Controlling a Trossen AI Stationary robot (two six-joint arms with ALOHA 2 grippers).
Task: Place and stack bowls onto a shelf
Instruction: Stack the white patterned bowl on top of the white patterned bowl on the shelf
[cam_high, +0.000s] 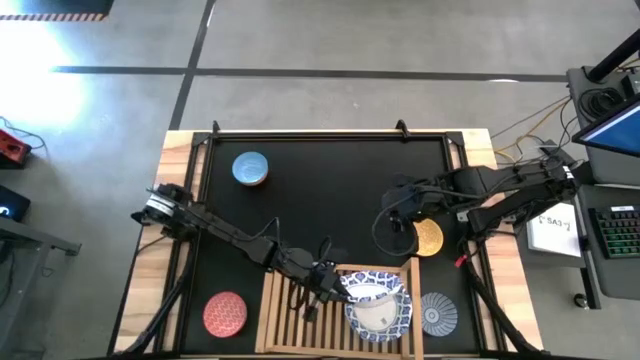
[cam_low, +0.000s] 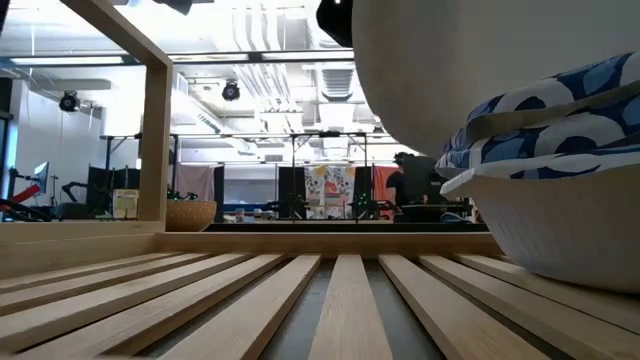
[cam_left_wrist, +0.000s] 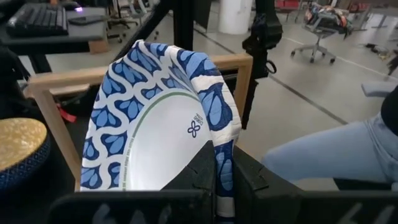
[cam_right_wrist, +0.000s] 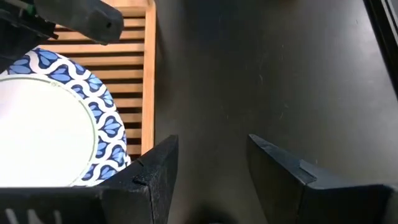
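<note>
My left gripper (cam_high: 335, 285) is shut on a white bowl with a blue-patterned wavy rim (cam_left_wrist: 155, 124), held tilted over the right half of the wooden shelf (cam_high: 290, 312). Below it on the slats sit stacked white bowls with blue rims (cam_low: 560, 215). The low view shows the held bowl's white underside (cam_low: 450, 70) just above them; whether they touch I cannot tell. My right gripper (cam_right_wrist: 211, 165) hangs open over the black mat, near the yellow bowl (cam_high: 430, 238). On the mat rest a blue bowl (cam_high: 250, 168), a red bowl (cam_high: 224, 313) and a grey-blue bowl (cam_high: 438, 312). My left gripper pinches the bowl's wavy rim (cam_left_wrist: 225, 158) between its two fingers, one on the inner side of the wall and one on the outer. The fingers come nearly level from the table's left. The bowl stands tilted on edge above the fingers, its hollow facing sideways.
The shelf's raised wooden rail (cam_left_wrist: 239, 68) stands behind the held bowl, and its left half (cam_low: 250, 290) shows bare slats. The black mat (cam_high: 330, 190) covers most of the table. A keyboard and papers lie off the table's right side (cam_high: 615, 230).
</note>
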